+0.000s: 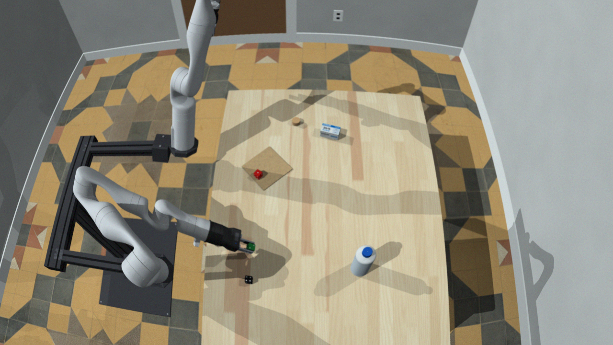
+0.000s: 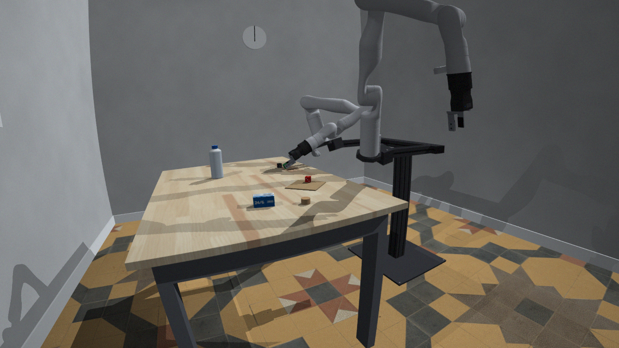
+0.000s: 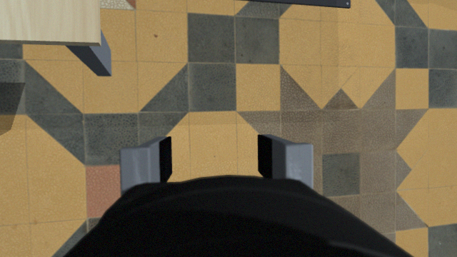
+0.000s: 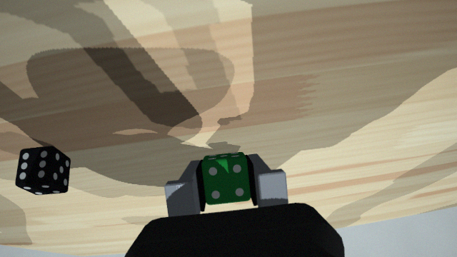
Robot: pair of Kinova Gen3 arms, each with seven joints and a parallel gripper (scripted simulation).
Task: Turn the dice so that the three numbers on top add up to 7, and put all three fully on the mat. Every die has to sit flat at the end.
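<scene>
Green die in right claw, red die on mat

A white bottle (image 1: 363, 261) (image 2: 216, 163), blue-and-white box (image 1: 330, 131) (image 2: 263, 200) and small brown disc (image 1: 296, 121) (image 2: 305, 200) stand on the bench (image 1: 385, 171) (image 2: 194, 207), apart from the dice. The red die (image 1: 257, 174) (image 2: 307, 179) sits on the tan mat (image 1: 274, 165) (image 2: 302, 186). The black die (image 1: 248, 279) (image 2: 279, 165) (image 4: 43, 170) rests on the bench, off the mat. The green die (image 1: 250, 246) (image 2: 283, 165) (image 4: 226, 179) shows a four towards the wrist camera, pinched in the right claw (image 1: 247, 246) (image 2: 288, 163) (image 4: 226, 175). The left claw (image 2: 455, 121) (image 3: 215, 153) stands wide, holding nothing, beyond the bench edge.
</scene>
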